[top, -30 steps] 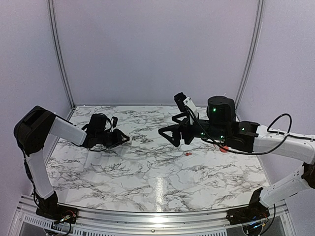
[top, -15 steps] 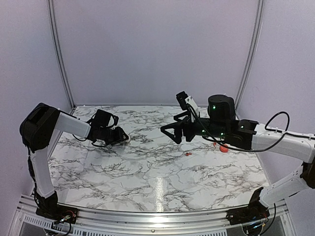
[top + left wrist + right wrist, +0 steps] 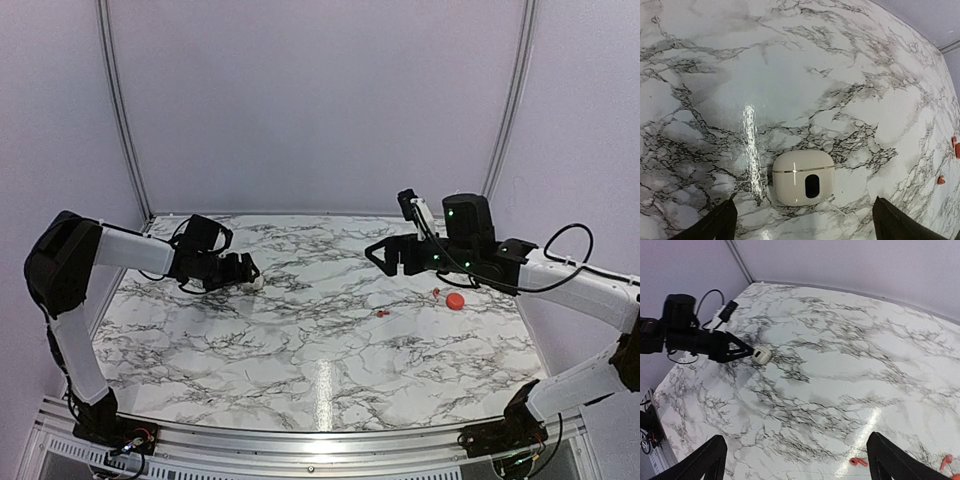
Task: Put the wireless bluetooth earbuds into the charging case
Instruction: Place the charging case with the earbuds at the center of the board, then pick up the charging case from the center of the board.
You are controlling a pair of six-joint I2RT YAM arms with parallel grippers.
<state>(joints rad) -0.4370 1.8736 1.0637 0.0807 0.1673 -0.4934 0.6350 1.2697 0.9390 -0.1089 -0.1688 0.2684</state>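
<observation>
Nearest the bases, the table [image 3: 300, 380] is lying bare. Farther in, just toward 3 o'clock of its middle, one red bud is lying alone. A second bud [image 3: 437, 293] is sitting farther toward 3 o'clock, just beside the red case [image 3: 456, 301]. Above and beyond them the right hand [image 3: 378, 258] is hovering released, jaws wide, grasping nothing. At 10 o'clock the left hand [image 3: 240, 270] is likewise standing released. Its fingers [image 3: 715, 225] are spread either side of the white case [image 3: 803, 177], touching it nowhere. That case is resting on the table with its seam looking shut.

The step in hand seems to be fetching a bud. The right hand should be coming straight down over one bud only, jaws narrowed. The buds are tiny and look smooth, so a slow, low pinch with the tips nearly grazing the marble is the safer way. The lid probably needs opening first, with the left hand steadying the case.

The white case is sitting toward the 9 o'clock edge and the red case toward the 3 o'clock edge, so sideways nudges are risky. The middle is offering open room for carrying across.
</observation>
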